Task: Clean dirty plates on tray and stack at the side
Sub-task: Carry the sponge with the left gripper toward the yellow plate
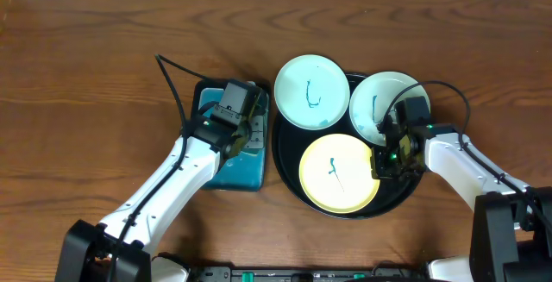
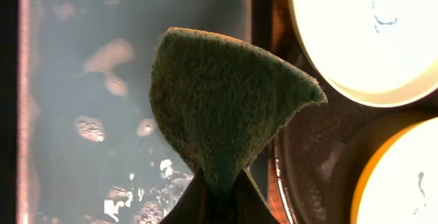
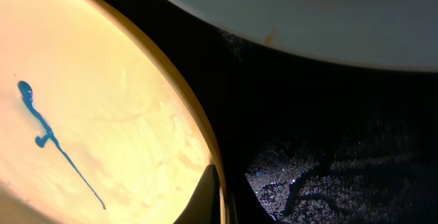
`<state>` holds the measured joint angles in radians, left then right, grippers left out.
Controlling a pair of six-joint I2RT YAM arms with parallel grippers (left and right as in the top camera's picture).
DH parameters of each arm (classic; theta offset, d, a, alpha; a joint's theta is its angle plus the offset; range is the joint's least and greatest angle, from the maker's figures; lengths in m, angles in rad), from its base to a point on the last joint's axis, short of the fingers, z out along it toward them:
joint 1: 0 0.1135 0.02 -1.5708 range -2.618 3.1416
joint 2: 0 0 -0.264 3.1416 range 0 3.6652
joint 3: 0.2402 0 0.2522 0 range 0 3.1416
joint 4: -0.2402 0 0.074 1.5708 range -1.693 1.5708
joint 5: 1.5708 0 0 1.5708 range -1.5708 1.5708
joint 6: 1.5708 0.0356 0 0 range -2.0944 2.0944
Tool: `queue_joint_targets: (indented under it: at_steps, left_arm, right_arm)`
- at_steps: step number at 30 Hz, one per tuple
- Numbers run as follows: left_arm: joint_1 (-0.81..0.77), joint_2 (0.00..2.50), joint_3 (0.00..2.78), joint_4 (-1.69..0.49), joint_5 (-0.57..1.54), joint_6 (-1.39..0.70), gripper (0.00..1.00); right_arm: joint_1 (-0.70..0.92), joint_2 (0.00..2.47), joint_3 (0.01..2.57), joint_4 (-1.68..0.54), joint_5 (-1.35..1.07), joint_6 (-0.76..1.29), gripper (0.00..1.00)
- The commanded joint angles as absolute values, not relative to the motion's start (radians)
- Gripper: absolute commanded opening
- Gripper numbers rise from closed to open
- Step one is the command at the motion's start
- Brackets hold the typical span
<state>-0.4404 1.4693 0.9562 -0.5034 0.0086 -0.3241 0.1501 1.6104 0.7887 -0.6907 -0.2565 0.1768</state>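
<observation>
wooden counter under both arms. left fingers clenched on green sponge, hovering over small blue-lined tray. just right of it, round black tray carried three plates, all marked teal. yellow plate lay right of sponge, near. right fingers closed at its right rim; whether pinching it, could not tell.

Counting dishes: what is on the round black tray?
Three teal-marked plates: left mint-white plate, right mint-white plate, yellow plate. The right arm covers part of the right one; the tray beneath them is only partly hidden.
</observation>
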Motion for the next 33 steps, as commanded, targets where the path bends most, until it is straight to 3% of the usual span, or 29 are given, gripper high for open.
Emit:
queue_joint_targets:
  at_steps: [1,15,33]
  left_arm:
    - [-0.442,1.472,0.955,-0.5,-0.088,-0.311,0.07]
    - [-0.502,1.609,0.954,-0.5,-0.089,-0.35,0.07]
    - [-0.53,1.58,0.973,-0.49,-0.001,-0.408,0.07]
  right_arm:
    - [0.165,1.637,0.762,-0.681,-0.241,0.186,0.01]
    - [0.165,1.637,0.762,-0.683,-0.241,0.186,0.01]
    - [0.165,1.637,0.762,-0.685,-0.241,0.185,0.01]
